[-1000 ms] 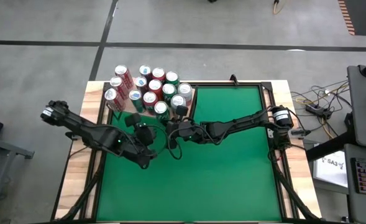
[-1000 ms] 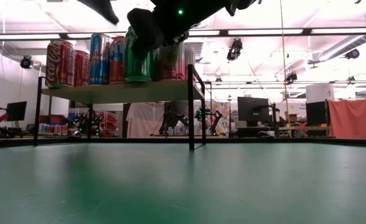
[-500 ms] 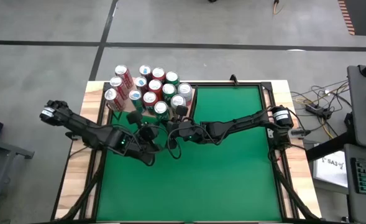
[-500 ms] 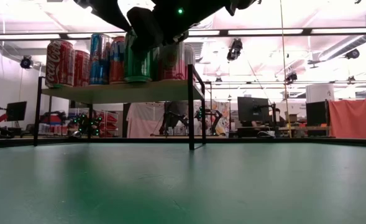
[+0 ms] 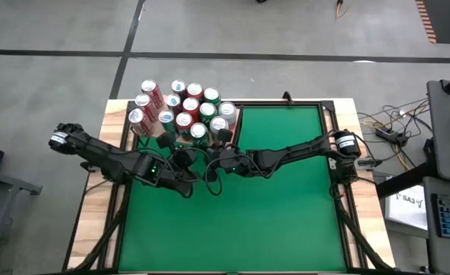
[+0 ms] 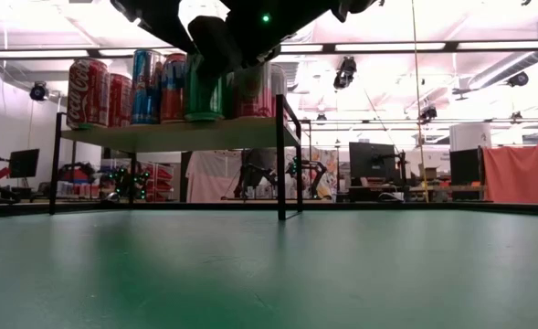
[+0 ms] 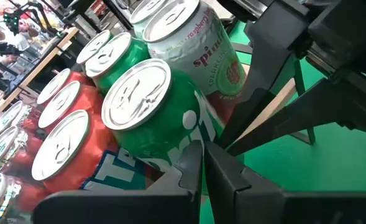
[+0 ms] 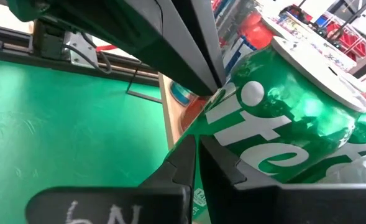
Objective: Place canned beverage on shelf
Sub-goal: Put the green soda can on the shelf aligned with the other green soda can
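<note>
Now the shelf is carrying a cluster of cans, and a green can is standing at its front edge. The left gripper is hovering just beside this can with its fingers pressed together, holding nothing. The right gripper is also closed and empty, near the same can.

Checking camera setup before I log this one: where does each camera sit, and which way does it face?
High view: overhead, straight down; both arms, pale wooden shelf of cans.
Low view: table-top height, level across green felt table; arms overhead.
Left wrist view: behind the shut left gripper, facing the green Sprite can.
Right wrist view: behind the shut right gripper, facing that can.
Both wrist views share it.
</note>
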`<action>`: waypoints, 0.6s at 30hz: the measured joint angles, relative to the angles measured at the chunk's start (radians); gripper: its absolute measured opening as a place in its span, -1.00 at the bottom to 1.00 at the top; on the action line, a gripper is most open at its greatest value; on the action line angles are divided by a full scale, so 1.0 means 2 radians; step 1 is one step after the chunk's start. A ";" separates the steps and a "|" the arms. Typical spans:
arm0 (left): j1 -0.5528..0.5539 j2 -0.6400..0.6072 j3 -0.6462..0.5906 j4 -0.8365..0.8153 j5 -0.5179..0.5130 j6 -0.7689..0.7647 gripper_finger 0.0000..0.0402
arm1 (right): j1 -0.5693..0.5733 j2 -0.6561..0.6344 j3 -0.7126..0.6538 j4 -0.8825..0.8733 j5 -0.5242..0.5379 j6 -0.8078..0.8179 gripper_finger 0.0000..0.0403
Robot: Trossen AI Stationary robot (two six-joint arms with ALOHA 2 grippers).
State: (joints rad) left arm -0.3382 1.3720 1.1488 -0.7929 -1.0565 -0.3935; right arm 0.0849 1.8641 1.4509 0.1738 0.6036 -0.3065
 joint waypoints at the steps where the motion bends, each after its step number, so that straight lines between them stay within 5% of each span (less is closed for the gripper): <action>1: 0.000 0.000 0.000 0.000 0.000 0.000 -1.00 | 0.000 -0.001 0.000 0.000 0.000 0.000 -0.94; 18: -0.005 -0.010 0.050 -0.043 -0.004 0.065 -1.00 | -0.007 -0.002 0.000 0.035 0.001 -0.021 -0.94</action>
State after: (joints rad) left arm -0.3489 1.3515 1.2481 -0.8780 -1.0640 -0.2632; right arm 0.0715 1.8606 1.4509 0.2443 0.6052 -0.3477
